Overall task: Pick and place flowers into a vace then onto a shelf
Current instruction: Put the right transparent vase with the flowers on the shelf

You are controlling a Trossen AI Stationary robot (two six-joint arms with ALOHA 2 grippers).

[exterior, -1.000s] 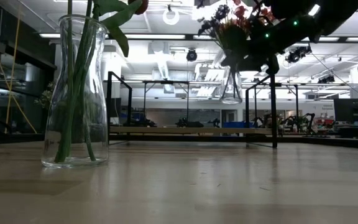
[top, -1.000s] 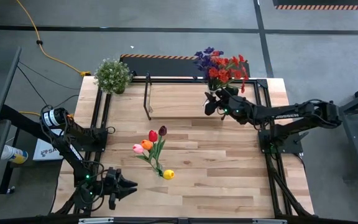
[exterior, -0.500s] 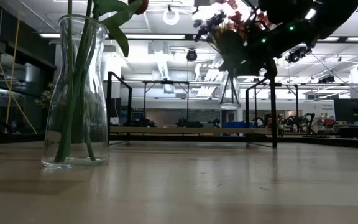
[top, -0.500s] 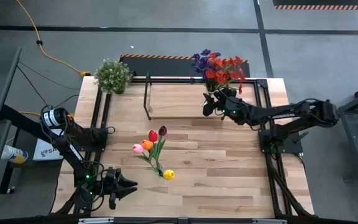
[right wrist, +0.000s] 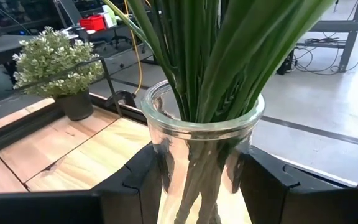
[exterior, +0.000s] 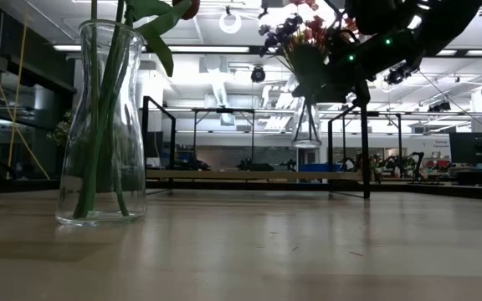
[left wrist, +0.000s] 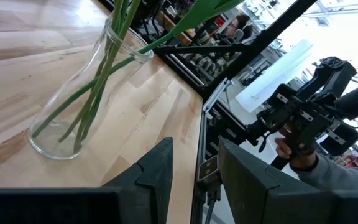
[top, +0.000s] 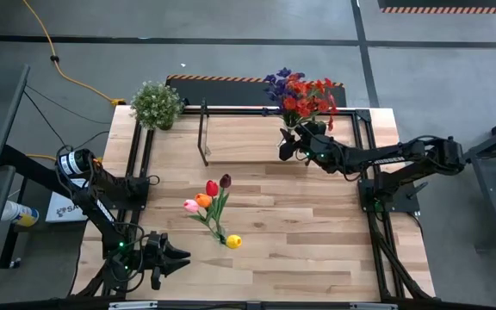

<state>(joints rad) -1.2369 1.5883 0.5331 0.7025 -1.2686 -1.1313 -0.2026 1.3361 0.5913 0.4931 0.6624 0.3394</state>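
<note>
Glass vase (right wrist: pixel 197 155) of red and purple flowers (top: pixel 300 93), clamped in the right claw (top: pixel 296 143), has come down a little and edged leftward above the shelf (top: pixel 257 138), so only lowering remains.

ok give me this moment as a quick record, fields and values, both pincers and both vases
right pincer: shut on the clear glass vase of red and purple flowers, held above the light-wood shelf
carried vase: off the shelf board, seen raised in the low view
left pincer: parked at the table's near left corner, holding nothing
second clear glass vase of tulips: standing mid table, green stems inside
bushy green potted plant: far left corner
</note>
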